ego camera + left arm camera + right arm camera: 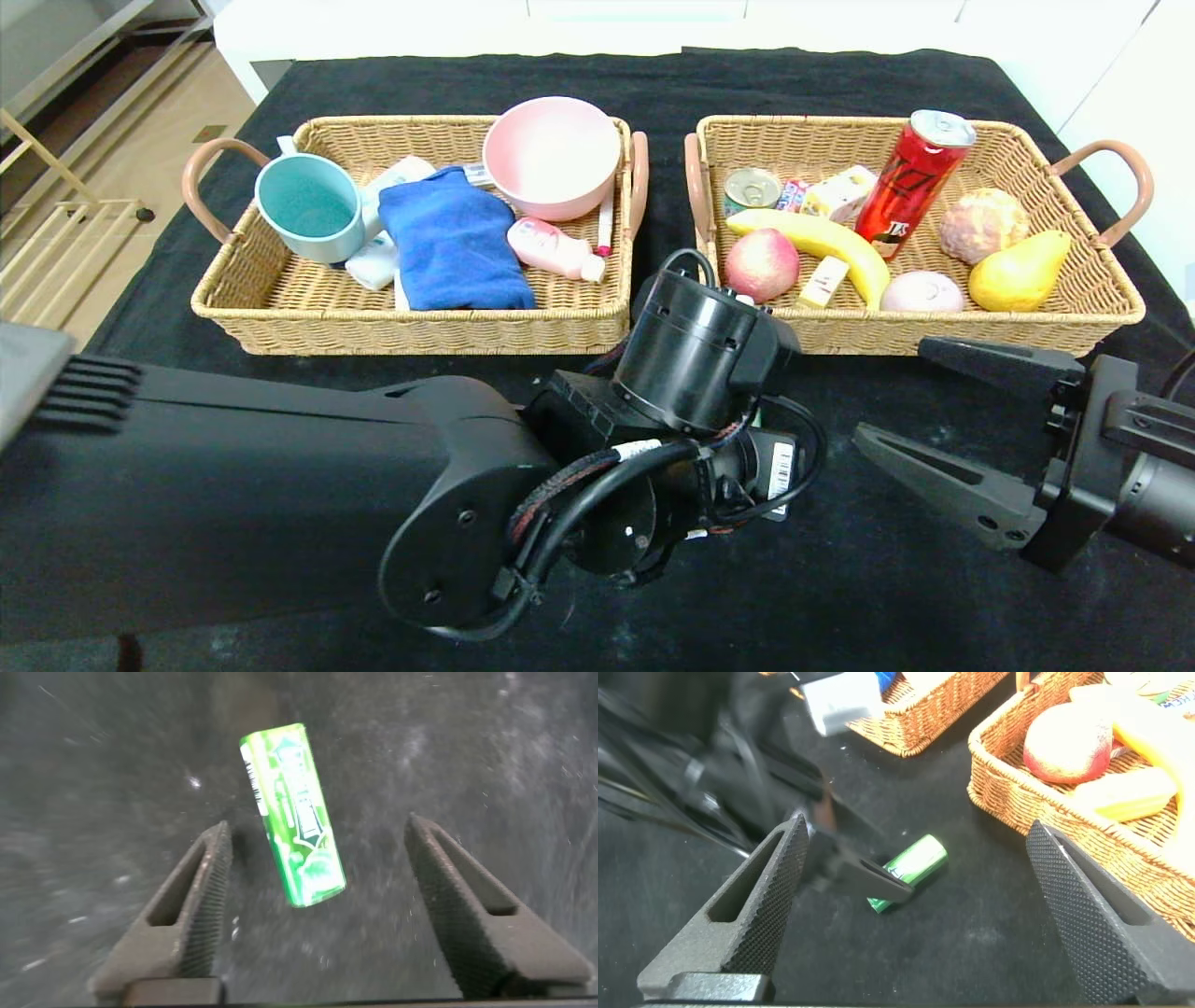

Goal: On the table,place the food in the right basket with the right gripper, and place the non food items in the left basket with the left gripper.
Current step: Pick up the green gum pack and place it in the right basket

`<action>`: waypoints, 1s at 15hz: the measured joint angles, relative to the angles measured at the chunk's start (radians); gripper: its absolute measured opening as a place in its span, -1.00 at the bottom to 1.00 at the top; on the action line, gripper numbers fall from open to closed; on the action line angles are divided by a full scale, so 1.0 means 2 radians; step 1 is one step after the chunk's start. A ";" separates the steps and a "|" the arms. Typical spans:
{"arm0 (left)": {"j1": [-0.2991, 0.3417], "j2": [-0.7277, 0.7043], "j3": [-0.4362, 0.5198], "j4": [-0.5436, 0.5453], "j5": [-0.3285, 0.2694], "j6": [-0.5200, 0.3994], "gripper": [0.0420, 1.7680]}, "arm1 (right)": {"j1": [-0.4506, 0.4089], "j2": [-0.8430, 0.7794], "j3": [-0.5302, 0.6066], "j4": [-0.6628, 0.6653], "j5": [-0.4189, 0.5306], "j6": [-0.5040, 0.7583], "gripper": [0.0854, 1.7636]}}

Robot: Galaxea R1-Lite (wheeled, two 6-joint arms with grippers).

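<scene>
A green pack (291, 812) lies flat on the black table. My left gripper (318, 826) is open just above it, one finger on each side and not touching it. In the head view my left wrist (695, 355) reaches across to the table's middle, in front of the baskets, and hides the pack. My right gripper (892, 390) is open and empty at the front right. In the right wrist view the pack (915, 863) lies beyond my right gripper (917, 826), with a left finger (868, 873) over its end.
The left basket (280, 327) holds a teal cup, a blue cloth, a pink bowl and a pink bottle. The right basket (1027, 322) holds a red can, a banana, an apple, a pear and other food. Black cloth covers the table.
</scene>
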 joint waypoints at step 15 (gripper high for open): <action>0.105 -0.231 0.360 -0.253 -0.175 0.251 0.88 | 0.046 0.024 0.006 0.013 -0.054 0.000 0.94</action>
